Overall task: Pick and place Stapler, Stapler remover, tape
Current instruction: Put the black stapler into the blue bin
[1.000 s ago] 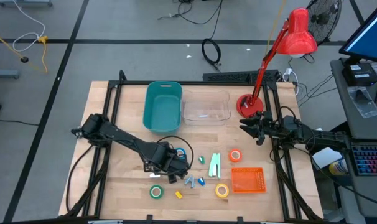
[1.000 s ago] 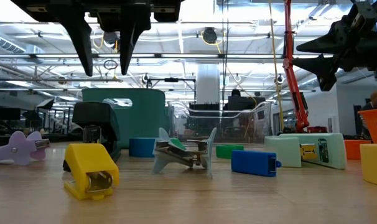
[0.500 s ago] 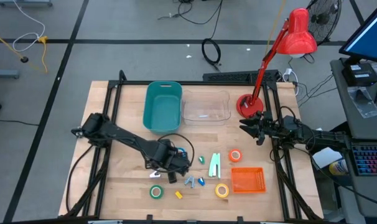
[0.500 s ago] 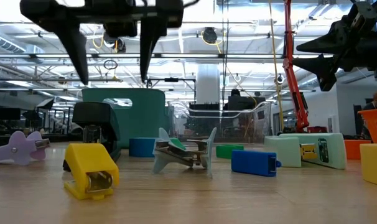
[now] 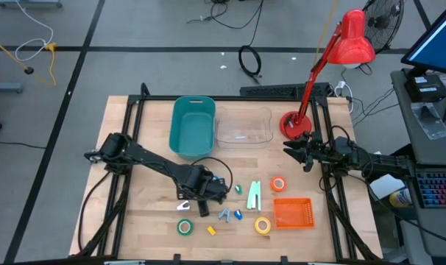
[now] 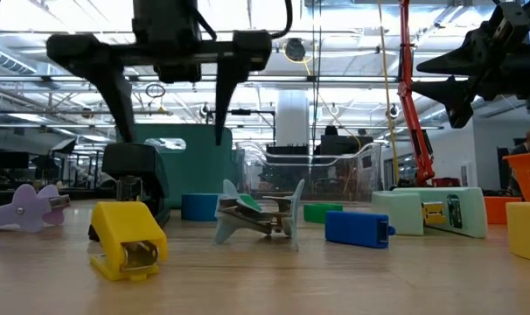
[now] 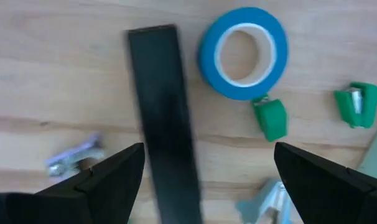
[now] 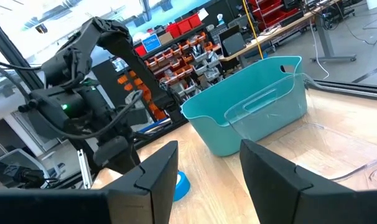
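I have the left gripper (image 7: pixel 204 180) wide open and empty above the long black stapler (image 7: pixel 163 118) on the wooden table (image 5: pixel 146 221), its long axis running between the fingers, nearer this arm.

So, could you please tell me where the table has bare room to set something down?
The wood left of the teal bin is bare, as is the strip between the clear bin and the small items. It is crowded around the left claw: black stapler, blue tape, removers, and the orange basket beyond.
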You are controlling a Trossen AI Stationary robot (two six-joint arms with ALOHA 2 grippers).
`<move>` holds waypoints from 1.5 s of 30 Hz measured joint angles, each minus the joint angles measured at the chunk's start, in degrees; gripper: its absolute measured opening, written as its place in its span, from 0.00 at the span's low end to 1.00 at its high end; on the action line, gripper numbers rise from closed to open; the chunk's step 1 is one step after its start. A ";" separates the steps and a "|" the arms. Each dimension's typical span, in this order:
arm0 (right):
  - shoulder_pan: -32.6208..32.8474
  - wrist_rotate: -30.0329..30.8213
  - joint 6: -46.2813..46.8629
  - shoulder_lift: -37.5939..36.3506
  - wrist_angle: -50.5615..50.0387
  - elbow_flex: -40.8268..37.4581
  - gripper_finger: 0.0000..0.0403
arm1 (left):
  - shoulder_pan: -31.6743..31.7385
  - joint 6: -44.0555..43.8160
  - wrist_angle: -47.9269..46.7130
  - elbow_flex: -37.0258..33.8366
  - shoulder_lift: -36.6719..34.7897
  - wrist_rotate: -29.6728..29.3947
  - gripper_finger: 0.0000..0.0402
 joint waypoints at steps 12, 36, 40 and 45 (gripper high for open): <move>0.01 0.04 -0.10 0.02 -0.50 0.00 0.42 | 0.11 0.35 -3.05 -0.86 0.62 1.65 0.90; 0.00 0.22 -0.11 0.02 -0.36 0.00 0.42 | 1.76 1.55 11.83 -12.32 2.54 5.62 0.70; 0.01 0.22 -0.11 0.02 -0.38 0.00 0.42 | 1.77 2.67 11.82 -12.40 2.54 5.01 0.62; 0.00 0.22 -0.11 0.02 -0.38 0.00 0.42 | 1.90 2.91 11.99 -12.46 2.54 4.84 0.49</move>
